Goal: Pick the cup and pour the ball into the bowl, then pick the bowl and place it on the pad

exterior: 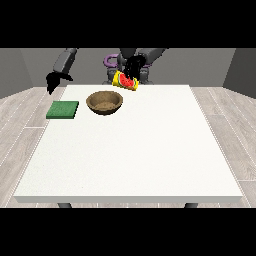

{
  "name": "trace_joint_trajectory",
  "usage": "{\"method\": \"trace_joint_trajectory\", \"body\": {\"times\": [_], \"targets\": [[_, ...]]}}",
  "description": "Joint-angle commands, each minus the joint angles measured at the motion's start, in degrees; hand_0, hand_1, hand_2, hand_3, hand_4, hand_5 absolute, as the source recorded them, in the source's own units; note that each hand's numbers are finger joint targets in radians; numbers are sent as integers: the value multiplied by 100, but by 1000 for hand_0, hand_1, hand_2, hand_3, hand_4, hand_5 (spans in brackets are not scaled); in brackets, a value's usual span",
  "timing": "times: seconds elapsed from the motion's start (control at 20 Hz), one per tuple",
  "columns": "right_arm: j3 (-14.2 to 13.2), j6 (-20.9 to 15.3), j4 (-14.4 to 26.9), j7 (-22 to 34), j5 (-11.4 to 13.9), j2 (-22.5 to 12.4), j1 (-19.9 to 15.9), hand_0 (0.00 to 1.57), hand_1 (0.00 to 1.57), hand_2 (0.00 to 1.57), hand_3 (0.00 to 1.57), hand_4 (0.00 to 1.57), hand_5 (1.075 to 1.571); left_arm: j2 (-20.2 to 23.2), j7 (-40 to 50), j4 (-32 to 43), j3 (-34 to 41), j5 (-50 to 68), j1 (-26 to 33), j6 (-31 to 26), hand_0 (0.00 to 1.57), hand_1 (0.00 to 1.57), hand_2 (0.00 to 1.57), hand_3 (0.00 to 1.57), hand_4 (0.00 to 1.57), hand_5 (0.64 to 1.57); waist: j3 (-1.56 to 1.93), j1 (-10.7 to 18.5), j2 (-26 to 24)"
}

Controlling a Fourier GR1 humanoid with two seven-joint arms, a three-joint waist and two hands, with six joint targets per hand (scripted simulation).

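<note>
We hold the cup (pixel 125 81) in the hand at the view's right (pixel 133 67), fingers wrapped round it, tipped on its side just above and behind the bowl (pixel 104 103), apparently so the ball can roll in. We see no ball. The pad (pixel 63 110) lies beside the bowl; the other hand (pixel 52 81) hangs beyond it, fingers unclear.
</note>
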Motion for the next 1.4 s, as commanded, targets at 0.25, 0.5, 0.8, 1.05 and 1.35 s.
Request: {"method": "trace_joint_trajectory", "body": {"times": [0.25,0.5,0.8,1.05,1.35], "targets": [[-94,289,193,-289,-106,-107,86,0,0,175,346,399,1535,-202,319,-502,-631,-954,-193,-863,0,0,1571,1571,534,1522,-2,87,-1],[163,10,-18,-94,43,208,-132,0,0,141,272,416,1530,-206,493,-628,-694,-1021,-303,-1437,0,0,1571,1571,571,1527,-4,-209,-5],[119,270,-51,-170,-37,29,31,0,0,116,236,424,1528,18,-106,-369,-1108,-1668,-421,-1824,749,749,1571,1571,1091,1553,-4,-254,-25],[-108,380,164,-62,-218,-319,93,0,0,259,385,429,1526,-63,-550,-988,-920,-1744,-337,-2257,1478,1478,1571,1571,1127,1539,-4,134,-85],[-27,215,209,360,-254,-61,-59,0,0,340,331,716,1559,258,-750,-1329,142,-1153,-480,-1719,211,211,1571,1571,1021,1569,-9,475,148]]}}
